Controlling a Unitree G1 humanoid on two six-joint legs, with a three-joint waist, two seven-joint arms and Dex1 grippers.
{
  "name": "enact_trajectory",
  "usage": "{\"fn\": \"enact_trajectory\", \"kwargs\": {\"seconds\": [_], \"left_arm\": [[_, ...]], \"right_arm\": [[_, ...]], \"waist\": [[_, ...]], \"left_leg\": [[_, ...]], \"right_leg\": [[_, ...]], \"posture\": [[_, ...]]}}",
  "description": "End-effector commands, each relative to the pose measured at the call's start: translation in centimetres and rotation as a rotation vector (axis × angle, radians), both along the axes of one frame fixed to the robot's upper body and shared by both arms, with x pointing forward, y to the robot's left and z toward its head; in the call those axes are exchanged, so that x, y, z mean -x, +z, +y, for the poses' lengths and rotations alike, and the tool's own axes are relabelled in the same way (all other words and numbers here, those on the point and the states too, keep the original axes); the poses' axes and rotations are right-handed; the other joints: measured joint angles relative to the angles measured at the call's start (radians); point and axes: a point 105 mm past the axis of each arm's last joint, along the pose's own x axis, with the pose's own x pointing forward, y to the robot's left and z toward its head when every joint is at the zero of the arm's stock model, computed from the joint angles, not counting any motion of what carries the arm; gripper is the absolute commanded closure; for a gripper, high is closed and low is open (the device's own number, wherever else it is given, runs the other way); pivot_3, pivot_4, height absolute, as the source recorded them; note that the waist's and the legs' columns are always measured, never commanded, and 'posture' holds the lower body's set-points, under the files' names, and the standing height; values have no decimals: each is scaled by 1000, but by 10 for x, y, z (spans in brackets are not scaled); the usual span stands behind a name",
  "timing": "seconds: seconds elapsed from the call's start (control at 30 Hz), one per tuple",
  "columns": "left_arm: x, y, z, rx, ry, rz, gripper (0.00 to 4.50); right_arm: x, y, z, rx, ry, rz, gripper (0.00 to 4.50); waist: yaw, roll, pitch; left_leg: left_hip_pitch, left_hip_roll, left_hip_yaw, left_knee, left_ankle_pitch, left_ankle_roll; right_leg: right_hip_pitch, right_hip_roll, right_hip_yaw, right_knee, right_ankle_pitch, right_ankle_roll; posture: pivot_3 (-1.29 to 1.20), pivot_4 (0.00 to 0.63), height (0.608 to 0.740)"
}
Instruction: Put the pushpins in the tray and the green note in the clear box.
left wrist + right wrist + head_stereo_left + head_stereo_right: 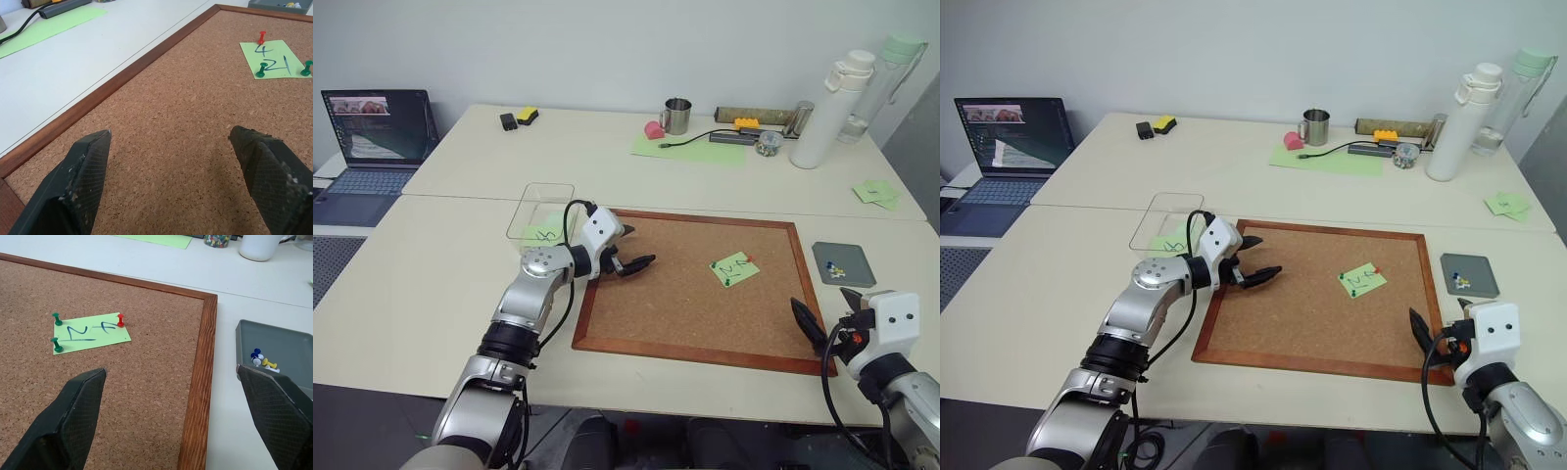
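The green note with angular black marks lies on the cork board's right half, pinned by a red pushpin and two green pushpins. Right of the board sits the dark-grey tray, with blue, yellow and white pins inside. The clear box stands off the board's far left corner and holds a scribbled green note. My left gripper is open and empty over the board's left part, pointing toward the pinned note. My right gripper is open and empty at the board's near right corner.
The framed cork board lies mid-table. Left of the tables is a laptop; on the far table are a metal mug, a green mat, a white bottle and loose green notes.
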Motion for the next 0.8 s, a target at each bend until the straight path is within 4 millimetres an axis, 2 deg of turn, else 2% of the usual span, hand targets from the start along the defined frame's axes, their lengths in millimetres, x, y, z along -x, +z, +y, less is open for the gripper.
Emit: {"fn": "enact_trajectory", "kwargs": {"seconds": [0.03,0.8], "left_arm": [[-2,12,0,4,-4,-32,393],[2,23,-2,108,-30,14,393]], "right_arm": [[0,13,-1,21,2,-47,0],[-2,13,-2,25,-7,-46,0]], "waist": [[0,0,0],[0,0,0]], "left_leg": [[0,0,0,0,0,0],[0,0,0,0,0,0]], "right_leg": [[0,0,0,0,0,0],[0,0,0,0,0,0]], "posture": [[0,150,740],[0,150,740]]}}
